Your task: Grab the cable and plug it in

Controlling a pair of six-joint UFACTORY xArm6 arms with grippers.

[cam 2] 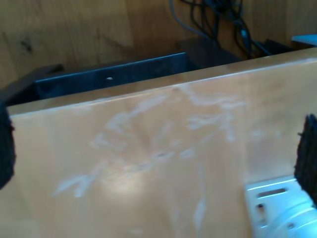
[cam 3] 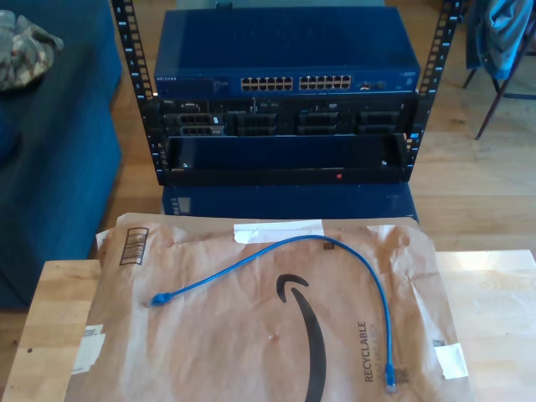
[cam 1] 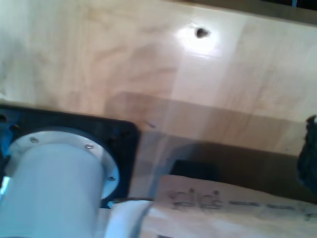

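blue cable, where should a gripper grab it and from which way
Probably just behind one plug of the blue cable, for instance the end toward the exterior view's left. It lies flat on the brown paper mailer, so come straight down from above, jaws closing across the cord. That leaves the plug free to point at the switch ports.

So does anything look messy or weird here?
A little. The blue cable lies loose in a curve on a wrinkled brown paper mailer covering the wooden table, with both plugs unconnected. Nothing looks broken or spilled.
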